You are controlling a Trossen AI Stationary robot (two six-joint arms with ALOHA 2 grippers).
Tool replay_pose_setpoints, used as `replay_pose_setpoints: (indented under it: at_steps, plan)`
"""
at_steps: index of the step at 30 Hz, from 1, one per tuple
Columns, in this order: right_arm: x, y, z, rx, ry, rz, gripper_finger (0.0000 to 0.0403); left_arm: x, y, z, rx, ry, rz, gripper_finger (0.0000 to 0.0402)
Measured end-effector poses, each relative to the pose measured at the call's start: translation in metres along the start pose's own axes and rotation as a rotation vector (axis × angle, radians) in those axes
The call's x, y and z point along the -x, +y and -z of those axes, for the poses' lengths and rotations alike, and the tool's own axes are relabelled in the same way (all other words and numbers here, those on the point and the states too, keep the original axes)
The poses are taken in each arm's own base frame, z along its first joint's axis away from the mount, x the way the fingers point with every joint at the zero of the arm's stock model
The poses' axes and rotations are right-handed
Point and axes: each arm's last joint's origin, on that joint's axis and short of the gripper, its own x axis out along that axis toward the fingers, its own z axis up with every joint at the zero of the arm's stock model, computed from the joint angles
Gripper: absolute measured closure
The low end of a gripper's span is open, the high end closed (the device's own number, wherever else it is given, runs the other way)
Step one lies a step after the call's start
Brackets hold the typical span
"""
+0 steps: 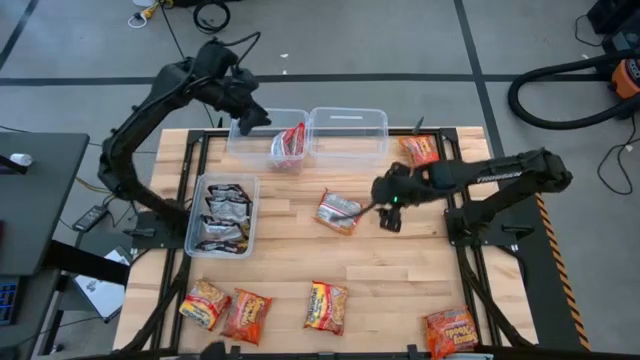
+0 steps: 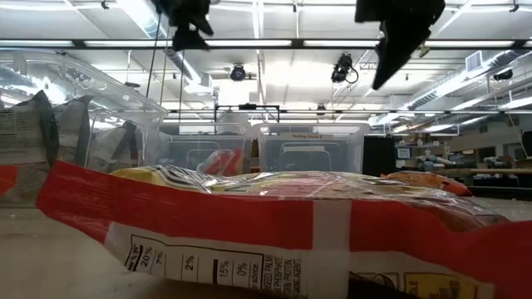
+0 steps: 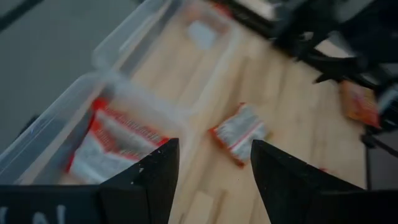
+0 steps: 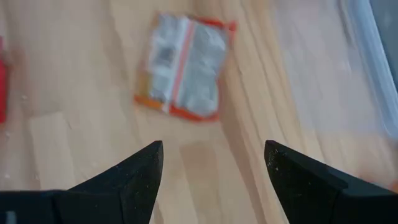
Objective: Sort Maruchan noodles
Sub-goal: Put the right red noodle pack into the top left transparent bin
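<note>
An orange-red packet [image 1: 339,211] lies flat mid-table, silver back up; it also shows in the right wrist view [image 4: 185,66] and left wrist view [image 3: 240,132]. My right gripper [image 1: 375,200] hovers open just right of it, empty [image 4: 213,165]. My left gripper [image 1: 254,118] hangs open [image 3: 214,163] above the far left clear bin [image 1: 266,140], where an orange-red packet [image 1: 290,146] leans on the wall [image 3: 118,140]. Silver-black packets [image 1: 225,215] fill the left bin. Several packets lie along the near edge [image 1: 327,306], one far right [image 1: 420,150].
An empty clear bin [image 1: 349,132] stands at the far edge beside the one with the orange-red packet. In the low view a packet [image 2: 274,224] lies right before the camera and blocks most of the table. Bare wood lies between the middle packet and the near row.
</note>
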Motion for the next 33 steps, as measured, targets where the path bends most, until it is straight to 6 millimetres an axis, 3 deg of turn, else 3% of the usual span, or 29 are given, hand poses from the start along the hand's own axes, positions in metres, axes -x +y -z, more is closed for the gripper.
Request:
replay_pose_setpoints:
  at_steps: [7,15,20,25,30,33]
  plan:
    - [-0.016,0.062,-0.008,0.179,-0.088,-0.088,0.0119,0.035,-0.057,0.006,-0.221,-0.114,0.184,0.0198]
    - [-0.022,0.134,-0.023,0.419,-0.075,-0.238,0.0119,0.037,-0.119,0.018,-0.265,-0.064,0.409,0.0198]
    - [-0.017,0.163,-0.028,0.418,-0.084,-0.221,0.0119,0.018,-0.154,0.039,-0.157,0.118,0.399,0.0198]
    - [0.015,0.172,-0.028,0.343,-0.118,-0.111,0.0119,-0.008,-0.189,0.072,-0.044,0.266,0.234,0.0198]
    - [0.053,0.176,-0.018,0.204,-0.153,-0.086,0.0119,-0.039,-0.227,0.097,0.141,0.246,0.201,0.0198]
    - [0.065,0.182,-0.009,0.129,-0.169,-0.116,0.0119,-0.051,-0.248,0.112,0.249,0.202,0.224,0.0198]
